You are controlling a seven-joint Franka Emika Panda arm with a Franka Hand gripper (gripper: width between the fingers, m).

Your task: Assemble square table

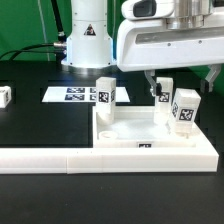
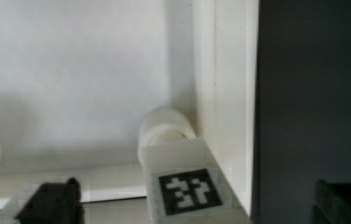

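The white square tabletop (image 1: 140, 128) lies on the black table with its rim up. One tagged white leg (image 1: 106, 95) stands at its far left corner, and two tagged legs (image 1: 185, 108) (image 1: 166, 91) stand on its right side. My gripper (image 1: 157, 93) hangs over the right side, next to the front right leg. In the wrist view the tagged leg (image 2: 186, 180) stands between my dark fingertips (image 2: 51, 203), close to the tabletop's raised wall (image 2: 225, 90). The gripper (image 2: 195, 205) is open, with its fingers well apart from the leg.
The long white L-shaped barrier (image 1: 90, 156) lies along the tabletop's front and its side on the exterior view's right. The marker board (image 1: 72, 95) lies behind on the exterior view's left. A loose white leg (image 1: 5, 95) sits at the far left edge. The white arm base (image 1: 88, 40) stands at the back.
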